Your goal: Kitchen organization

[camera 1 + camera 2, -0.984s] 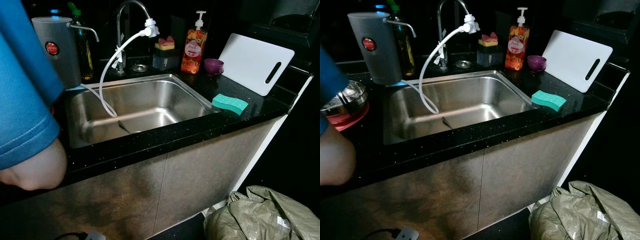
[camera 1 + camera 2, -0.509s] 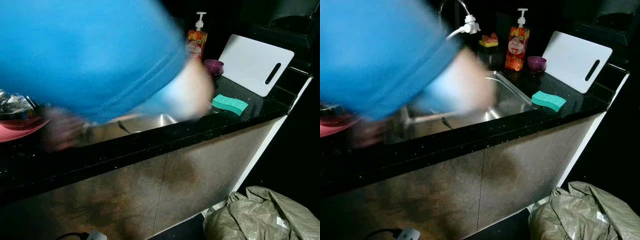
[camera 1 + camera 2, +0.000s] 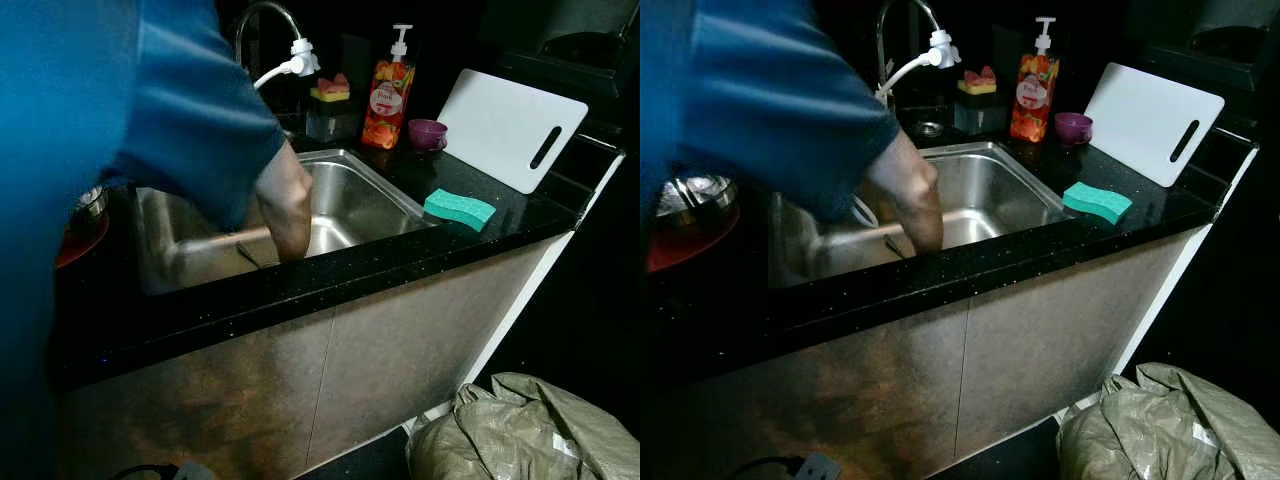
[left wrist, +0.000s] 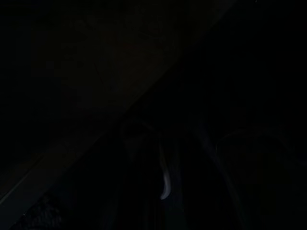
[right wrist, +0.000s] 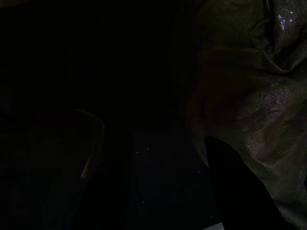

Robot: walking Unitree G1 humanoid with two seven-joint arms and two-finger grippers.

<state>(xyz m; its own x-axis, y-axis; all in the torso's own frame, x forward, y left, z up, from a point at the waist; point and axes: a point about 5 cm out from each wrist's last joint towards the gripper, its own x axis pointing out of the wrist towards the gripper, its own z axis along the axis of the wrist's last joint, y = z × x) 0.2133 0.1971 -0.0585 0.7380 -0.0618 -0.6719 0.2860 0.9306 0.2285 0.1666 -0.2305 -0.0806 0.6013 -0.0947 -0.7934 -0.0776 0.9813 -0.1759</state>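
Observation:
A person in a blue shirt (image 3: 130, 110) leans over the steel sink (image 3: 345, 160), with an elbow (image 3: 285, 205) hanging above the basin. The arm hides the sink's left half. A green sponge (image 3: 459, 208) lies on the black counter right of the sink. Behind it a white cutting board (image 3: 512, 128) leans against the wall, beside a small purple cup (image 3: 428, 133) and an orange soap bottle (image 3: 388, 95). The faucet (image 3: 262, 20) carries a white hose nozzle (image 3: 298, 62). My left gripper (image 4: 187, 182) and right gripper (image 5: 153, 201) hang low in the dark.
A metal bowl on a red plate (image 3: 690, 200) sits on the counter at the left. A sponge holder (image 3: 329, 105) stands behind the sink. A green sack (image 3: 520, 430) lies on the floor at the lower right, also in the right wrist view (image 5: 259, 110).
The person has swept in from the left across the sink and now stands closer, the arm lowered over the basin. The grey canister and most of the hose are now hidden.

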